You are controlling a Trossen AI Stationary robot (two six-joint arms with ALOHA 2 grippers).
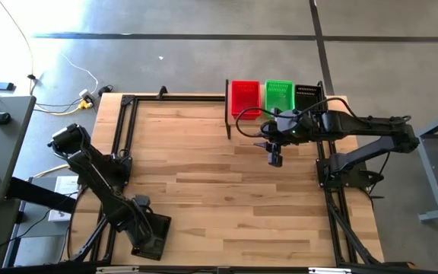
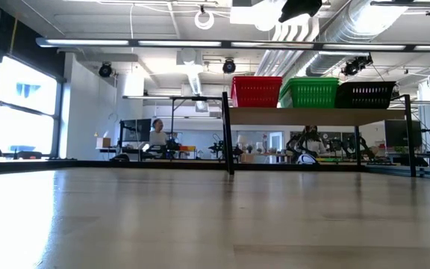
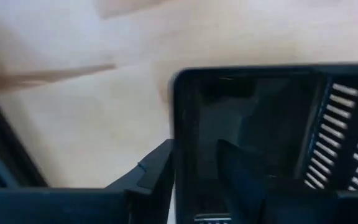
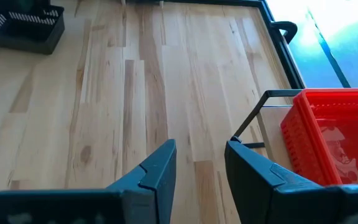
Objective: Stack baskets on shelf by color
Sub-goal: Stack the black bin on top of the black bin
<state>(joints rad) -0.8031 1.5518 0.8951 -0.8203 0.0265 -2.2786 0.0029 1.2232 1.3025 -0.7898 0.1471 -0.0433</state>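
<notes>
The left gripper (image 3: 196, 149) sits low over the table's near left part, its fingers spread astride one wall of a black basket (image 3: 260, 124), one finger outside and one inside, not visibly pinching it. The right gripper (image 4: 201, 149) hangs with fingers spread and nothing between them, above bare table (image 4: 135, 93). Just beyond it stands the shelf (image 2: 312, 116), carrying a red basket stack (image 2: 257, 91), a green basket stack (image 2: 308, 93) and a black stack (image 2: 364, 95) side by side.

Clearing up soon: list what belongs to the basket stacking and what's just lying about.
Job: shelf, red basket, green basket, shelved black basket, loose black basket.
Lying about: floor cables, side desk.
</notes>
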